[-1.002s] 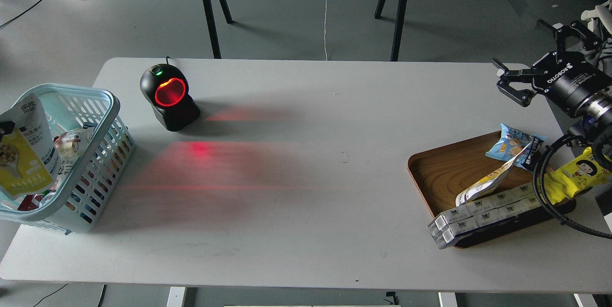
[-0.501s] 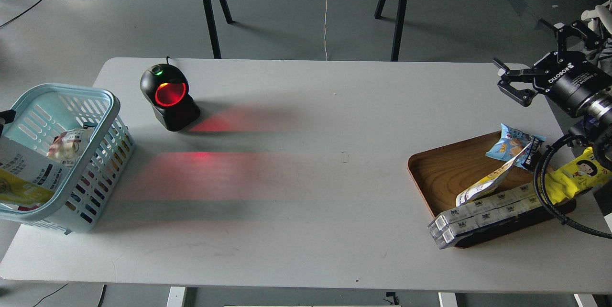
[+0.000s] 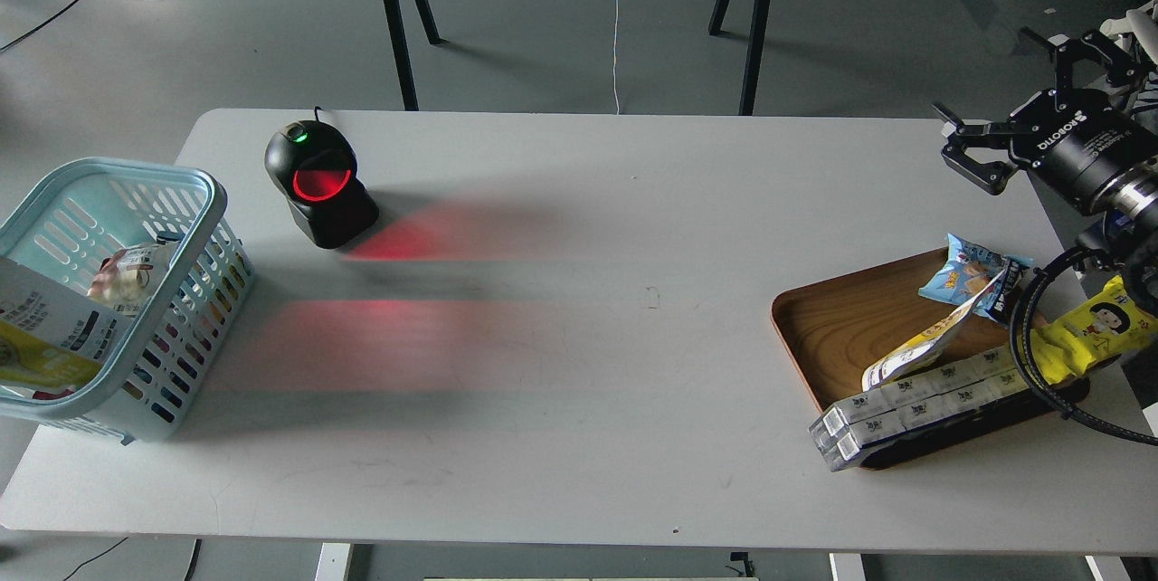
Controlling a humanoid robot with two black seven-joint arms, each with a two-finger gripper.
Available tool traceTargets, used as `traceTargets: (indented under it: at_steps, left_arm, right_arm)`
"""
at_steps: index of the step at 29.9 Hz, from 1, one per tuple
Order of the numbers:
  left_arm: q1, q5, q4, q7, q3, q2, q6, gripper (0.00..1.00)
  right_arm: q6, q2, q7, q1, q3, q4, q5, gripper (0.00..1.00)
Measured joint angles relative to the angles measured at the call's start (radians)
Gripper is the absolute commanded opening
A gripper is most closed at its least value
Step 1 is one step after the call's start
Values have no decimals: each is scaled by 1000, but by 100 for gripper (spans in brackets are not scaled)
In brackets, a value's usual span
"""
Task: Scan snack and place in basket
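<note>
The snack [image 3: 45, 332], a yellow-and-white pouch with its white printed back up, lies tilted inside the light blue basket [image 3: 215, 201] at the table's left edge. It leans against the near left side on top of other packets. Nothing holds it. My left gripper is out of view. My right gripper [image 3: 993, 90] hovers open and empty above the table's far right corner, far from the basket, with its fingers [image 3: 970, 163] spread wide.
A black scanner [image 3: 318, 185] with a red glowing window stands at the back left and casts red light on the table. A brown wooden tray [image 3: 841, 319] at the right holds a blue snack bag [image 3: 968, 271], another pouch [image 3: 923, 346], a long box [image 3: 914, 404] and a yellow girl-face packet [image 3: 1090, 328].
The pouch was held upright over the basket's left side. It has dropped down into the basket, and the left gripper has left the view. The right gripper has drifted slightly up.
</note>
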Motion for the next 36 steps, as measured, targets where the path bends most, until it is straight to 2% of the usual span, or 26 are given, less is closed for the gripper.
traceTargets:
  at_steps: [2, 5, 10, 15, 21, 24, 27, 31, 36]
  left_arm:
    - [-4, -112, 4, 39, -36, -73, 10, 99]
    - [-5, -273, 44, 61, -62, -196, 32, 99]
    - [0, -523, 209, 61, -89, -379, 41, 99]
    - [10, -866, 429, 28, -114, -545, 19, 99]
    - [25, -1179, 688, -51, -118, -737, -80, 99]
    - [31, -1286, 849, -64, -121, -853, -171, 99]
    - [38, -1365, 958, -77, -146, -918, -266, 100]
    - [56, -1401, 995, -81, -181, -935, -330, 100]
    - [61, -1403, 994, -76, -188, -932, -343, 100]
  right_arm:
    - [0, 3, 1, 12, 0, -1, 0, 100]
    - [0, 9, 1, 32, -1, -2, -2, 100]
    - [0, 12, 2, 53, -4, 1, -2, 100]
    - [0, 22, 4, 69, -4, 11, -8, 100]
    - [0, 62, 4, 85, -9, 7, -30, 100]
    - [0, 72, 4, 96, -10, -1, -67, 100]
    - [-3, 89, 3, 118, -28, -17, -100, 100]
    - [-6, 92, 3, 138, -54, -31, -118, 100]
    - [-7, 87, 3, 141, -55, -51, -120, 100]
